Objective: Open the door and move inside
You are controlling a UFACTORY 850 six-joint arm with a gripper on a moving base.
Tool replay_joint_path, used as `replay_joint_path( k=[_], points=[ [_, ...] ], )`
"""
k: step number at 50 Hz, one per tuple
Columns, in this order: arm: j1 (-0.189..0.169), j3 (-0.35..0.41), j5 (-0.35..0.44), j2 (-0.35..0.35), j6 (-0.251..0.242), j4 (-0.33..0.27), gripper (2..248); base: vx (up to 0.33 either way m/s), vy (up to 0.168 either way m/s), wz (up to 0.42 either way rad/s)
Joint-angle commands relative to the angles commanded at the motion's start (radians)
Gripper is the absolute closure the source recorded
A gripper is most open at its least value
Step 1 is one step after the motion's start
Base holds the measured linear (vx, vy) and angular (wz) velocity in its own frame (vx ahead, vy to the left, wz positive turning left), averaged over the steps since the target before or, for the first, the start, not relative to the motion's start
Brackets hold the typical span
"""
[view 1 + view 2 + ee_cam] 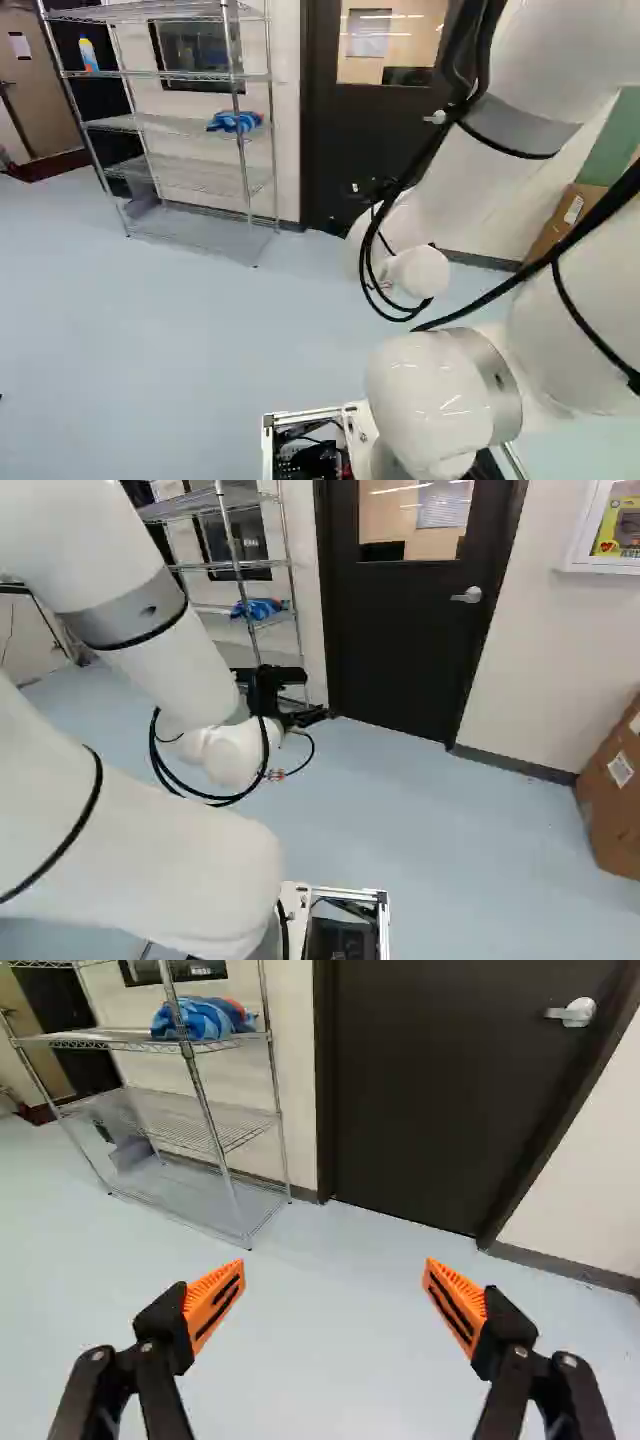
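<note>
– State of my fingers (165, 1325): spread wide, pads (460, 1305) facing one another across a broad gap, nothing held and nothing touched

– And the door (430, 1090)?

– Ahead of my fingers and well apart from them, closed in its frame (326, 1080). The handle (575, 1012), a lever, lies higher than my fingers and out beyond the right one; the shelf (215, 1125) lies ahead of the left one

– Which step, then?

– The approach, as I judge it: the handle unreached, the opening and the passage through both to come

– What does the next move call for?

– Base forward and somewhat to the right, gripper (335, 1278) raised until the handle sits between my fingers. They should remain parted until level with it, then close on the lever and turn it, most likely downward. Too low or too far left, I would meet only flat door. Direction of swing: I cannot tell, so the first pull or push should be gentle, with room kept for the door to move
</note>
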Motion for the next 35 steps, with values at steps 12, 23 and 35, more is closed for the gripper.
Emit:
replay_joint_path(
  k=[12, 23, 35],
  points=[
    [0.000, 0.000, 0.000, 0.000, 0.000, 0.000, 3, 0.000, 0.000, 0.000],
    [0.000, 0.000, 0.000, 0.000, 0.000, 0.000, 3, 0.004, 0.011, 0.058],
    [0.000, 0.000, 0.000, 0.000, 0.000, 0.000, 3, 0.065, 0.010, 0.067]
  ],
)
